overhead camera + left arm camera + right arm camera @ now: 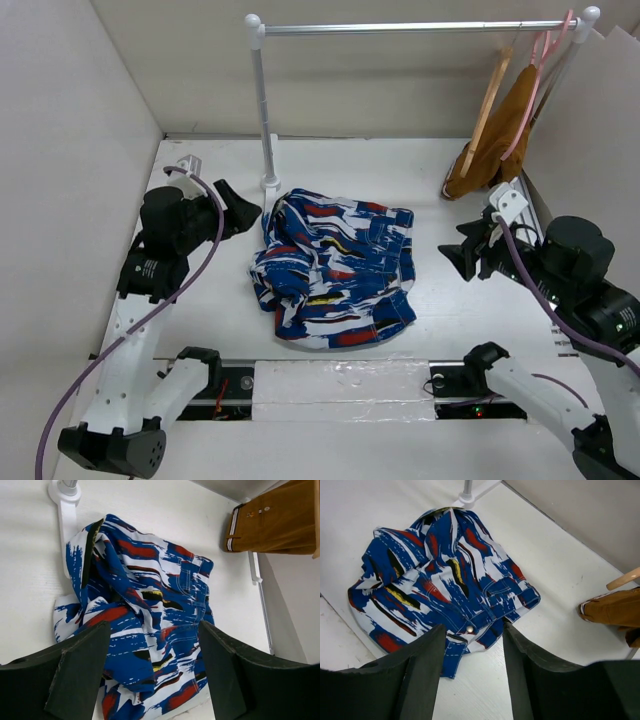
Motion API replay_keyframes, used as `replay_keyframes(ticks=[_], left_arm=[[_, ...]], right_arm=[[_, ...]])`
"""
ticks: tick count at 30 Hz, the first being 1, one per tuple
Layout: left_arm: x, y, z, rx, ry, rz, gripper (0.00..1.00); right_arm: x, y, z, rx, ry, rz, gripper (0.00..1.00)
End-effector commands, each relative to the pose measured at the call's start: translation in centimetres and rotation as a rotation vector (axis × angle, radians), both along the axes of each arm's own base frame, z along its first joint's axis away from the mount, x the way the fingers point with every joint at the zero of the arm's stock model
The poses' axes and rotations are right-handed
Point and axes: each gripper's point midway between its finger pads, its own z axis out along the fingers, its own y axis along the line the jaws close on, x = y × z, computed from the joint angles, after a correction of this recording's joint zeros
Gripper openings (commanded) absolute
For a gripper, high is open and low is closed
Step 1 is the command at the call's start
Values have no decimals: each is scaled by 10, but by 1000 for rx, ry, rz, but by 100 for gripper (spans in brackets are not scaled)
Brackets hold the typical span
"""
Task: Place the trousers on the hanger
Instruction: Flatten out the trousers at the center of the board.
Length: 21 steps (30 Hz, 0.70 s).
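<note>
The trousers (332, 268), bright blue with white, red, yellow and black streaks, lie crumpled in a heap on the white table. They also show in the left wrist view (145, 610) and the right wrist view (440, 585). The tan wooden hanger (487, 100) hangs on the rail at the back right, partly in front of a mustard-brown garment. My left gripper (238, 207) is open and empty, left of the heap and above the table. My right gripper (462, 258) is open and empty, right of the heap, near the waistband button (469, 629).
A metal rail (420, 28) on white posts spans the back; its left post (266, 110) stands just behind the trousers. A mustard-brown garment (500, 135) on a thin pink hanger (535, 80) hangs at the right. White walls close in the left, back and right.
</note>
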Motion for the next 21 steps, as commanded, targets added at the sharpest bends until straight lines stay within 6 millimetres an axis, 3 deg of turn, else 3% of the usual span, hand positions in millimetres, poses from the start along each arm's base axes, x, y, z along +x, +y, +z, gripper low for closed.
replay_keyframes(ticks=[1, 2, 4, 7, 9, 10, 12, 13, 14, 15, 17, 18, 19, 20, 21], left_arm=[[3, 5, 20, 16, -49, 26, 67], [4, 7, 23, 24, -52, 38, 68], [5, 14, 22, 47, -43, 75, 66], [7, 21, 29, 60, -52, 118, 62], [9, 22, 36, 57, -63, 122, 46], [9, 18, 37, 52, -63, 98, 30], [10, 9, 25, 46, -35, 59, 17], [9, 9, 16, 50, -16, 54, 2], [9, 10, -9, 66, 48, 60, 0], [6, 14, -28, 92, 107, 69, 0], [-1, 22, -72, 148, 223, 94, 0], [-9, 24, -89, 162, 276, 89, 0], [-16, 21, -103, 154, 318, 68, 20], [-28, 19, -128, 149, 383, 56, 34], [-33, 16, -138, 129, 407, 44, 44]], right_arm=[[4, -6, -7, -9, 24, -49, 54], [5, -7, -9, -13, 31, -57, 48], [6, -9, -14, -22, 46, -69, 23], [8, -11, -22, -36, 69, -88, 1], [12, -12, -33, -54, 111, -110, 0], [14, -14, -38, -62, 127, -125, 0], [17, -12, -61, -90, 194, -134, 0], [18, -12, -71, -93, 223, -146, 0], [21, -10, -78, -91, 240, -154, 0], [23, -9, -100, -104, 299, -168, 5], [28, -9, -120, -110, 337, -193, 26], [29, -8, -131, -114, 363, -201, 52], [31, -2, -153, -110, 407, -195, 62], [32, 1, -163, -103, 429, -194, 69], [33, 4, -174, -91, 462, -200, 76]])
